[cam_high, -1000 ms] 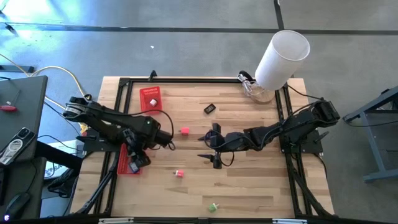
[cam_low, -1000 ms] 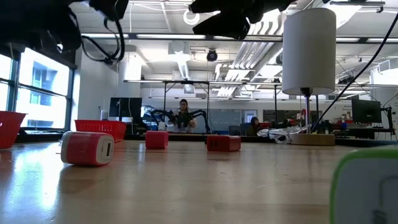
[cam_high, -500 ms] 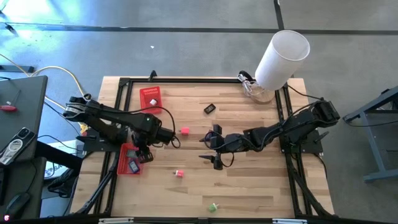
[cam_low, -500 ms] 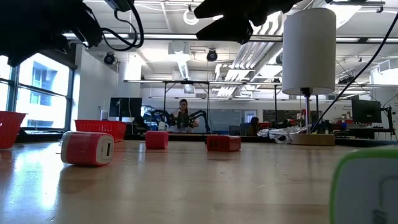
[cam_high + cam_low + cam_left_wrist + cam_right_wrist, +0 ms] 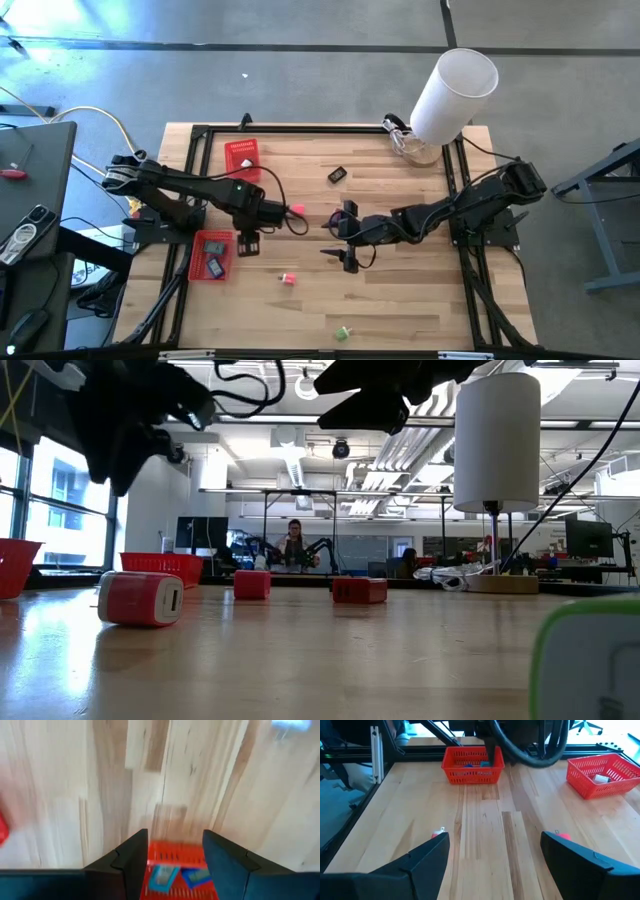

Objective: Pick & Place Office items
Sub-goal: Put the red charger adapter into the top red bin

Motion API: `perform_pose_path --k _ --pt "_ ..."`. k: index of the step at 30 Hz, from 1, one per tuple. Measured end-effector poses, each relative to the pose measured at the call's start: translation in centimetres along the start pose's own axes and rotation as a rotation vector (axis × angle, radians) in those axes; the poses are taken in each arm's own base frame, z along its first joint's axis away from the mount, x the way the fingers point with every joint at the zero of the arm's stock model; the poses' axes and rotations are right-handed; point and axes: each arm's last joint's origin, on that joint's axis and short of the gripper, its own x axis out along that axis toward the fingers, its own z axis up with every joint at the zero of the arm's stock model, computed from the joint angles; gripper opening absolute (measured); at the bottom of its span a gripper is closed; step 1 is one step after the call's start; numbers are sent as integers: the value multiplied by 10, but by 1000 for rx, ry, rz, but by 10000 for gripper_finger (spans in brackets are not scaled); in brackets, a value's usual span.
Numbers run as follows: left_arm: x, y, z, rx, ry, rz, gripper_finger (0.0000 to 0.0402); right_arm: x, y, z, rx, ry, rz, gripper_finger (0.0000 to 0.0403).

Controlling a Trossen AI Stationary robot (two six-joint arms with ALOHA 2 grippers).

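The high view looks straight down from far above on the whole pale wooden plank table (image 5: 400, 290). The low view sits at tabletop height, very near the boards, facing level across them into the room. The left wrist view looks past its own claw's dark fingers (image 5: 227, 862), close above the planks, at a red mesh basket holding small blue pieces (image 5: 181, 872) just beyond them. The right wrist view faces over the table from nearby; it shares that same basket (image 5: 472, 765) with the left wrist and high (image 5: 211, 256) views.
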Motion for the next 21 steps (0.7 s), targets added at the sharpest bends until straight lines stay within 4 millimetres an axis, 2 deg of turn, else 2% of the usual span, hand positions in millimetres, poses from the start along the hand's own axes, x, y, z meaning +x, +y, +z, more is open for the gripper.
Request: perform_pose_path --k 16,21 --pt "-1 -3 10 70 -102 -16 181 -1 4 -2 -5 12 9 301" --pt "0 -3 10 68 -106 -17 204 -1 4 -2 -5 12 9 301"
